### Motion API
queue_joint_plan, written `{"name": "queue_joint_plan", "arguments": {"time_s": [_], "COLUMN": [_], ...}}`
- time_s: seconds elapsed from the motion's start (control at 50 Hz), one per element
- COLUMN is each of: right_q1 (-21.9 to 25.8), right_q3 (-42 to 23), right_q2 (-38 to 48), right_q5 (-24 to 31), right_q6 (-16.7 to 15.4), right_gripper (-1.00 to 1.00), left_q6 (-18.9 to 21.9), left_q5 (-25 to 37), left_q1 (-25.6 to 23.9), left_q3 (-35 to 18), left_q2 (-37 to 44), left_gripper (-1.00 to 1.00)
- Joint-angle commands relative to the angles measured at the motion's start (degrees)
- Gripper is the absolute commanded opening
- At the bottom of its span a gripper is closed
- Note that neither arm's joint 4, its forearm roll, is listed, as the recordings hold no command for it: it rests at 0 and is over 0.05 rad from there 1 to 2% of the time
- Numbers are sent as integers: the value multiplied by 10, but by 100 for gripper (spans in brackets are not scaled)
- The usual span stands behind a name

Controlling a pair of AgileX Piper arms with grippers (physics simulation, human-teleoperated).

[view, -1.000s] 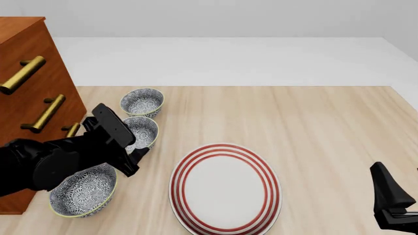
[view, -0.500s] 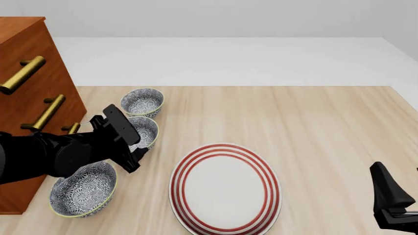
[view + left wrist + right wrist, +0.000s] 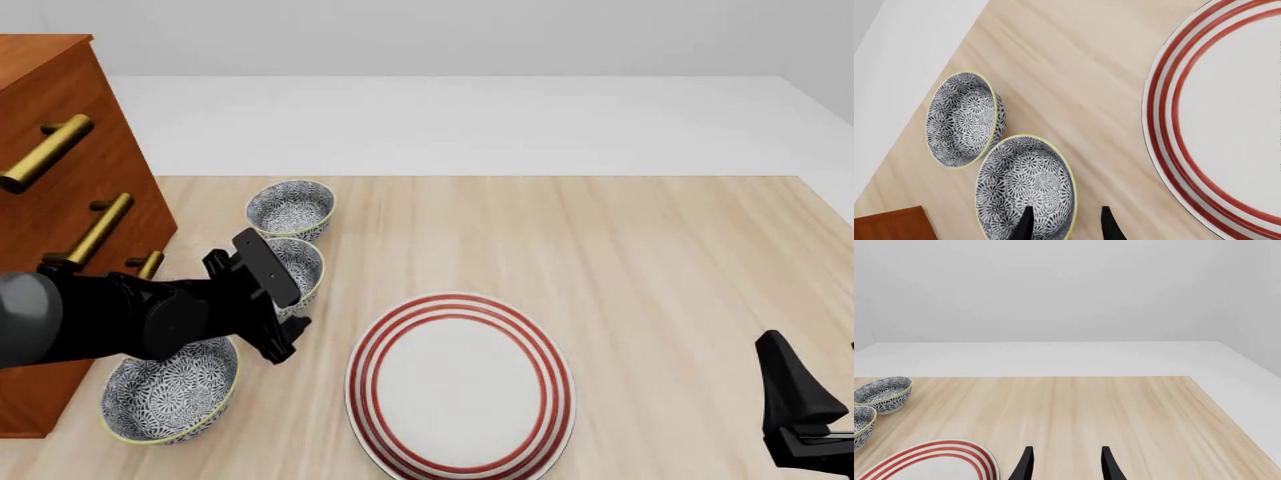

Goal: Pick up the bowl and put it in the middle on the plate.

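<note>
Three patterned bowls stand in a row at the left: a far one [image 3: 290, 208], a middle bowl [image 3: 296, 268] and a near one [image 3: 171, 392]. The red-ringed white plate [image 3: 461, 385] lies to their right. My left gripper [image 3: 284, 338] hovers open at the middle bowl's plate-side edge. In the left wrist view its fingers [image 3: 1026, 226] straddle the rim of that bowl [image 3: 1024, 182], one over the inside, one outside; the far bowl [image 3: 961, 119] and plate [image 3: 1227, 125] also show. My right gripper [image 3: 801, 415] stands open and empty at the near right [image 3: 1066, 466].
A wooden dresser [image 3: 60, 200] with brass handles stands at the table's left edge, right behind the left arm and beside the near bowl. The wooden table [image 3: 641, 260] runs to a white floor beyond its far edge.
The left arm has edged slightly right, keeping its gripper beside the middle bowl. The right arm has not moved.
</note>
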Motion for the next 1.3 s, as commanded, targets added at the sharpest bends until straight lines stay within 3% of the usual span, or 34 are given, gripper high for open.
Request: {"name": "queue_joint_plan", "arguments": {"time_s": [0.02,0.42,0.76,0.78,1.16,1.3], "right_q1": [0,0,0,0,0,0], "right_q3": [0,0,0,0,0,0], "right_q2": [0,0,0,0,0,0], "right_q5": [0,0,0,0,0,0], "right_q6": [0,0,0,0,0,0], "right_gripper": [100,100,100,100,100,100], "left_q6": [-14,0,7,5,5,-14], "left_q5": [6,-27,-31,-26,27,57], "left_q1": [-1,24,41,41,-8,-40], "left_q3": [-8,-4,-1,-3,-10,-26], "left_q2": [24,81,63,59,-25,-52], "left_gripper": [100,100,100,-100,-100,-100]}}
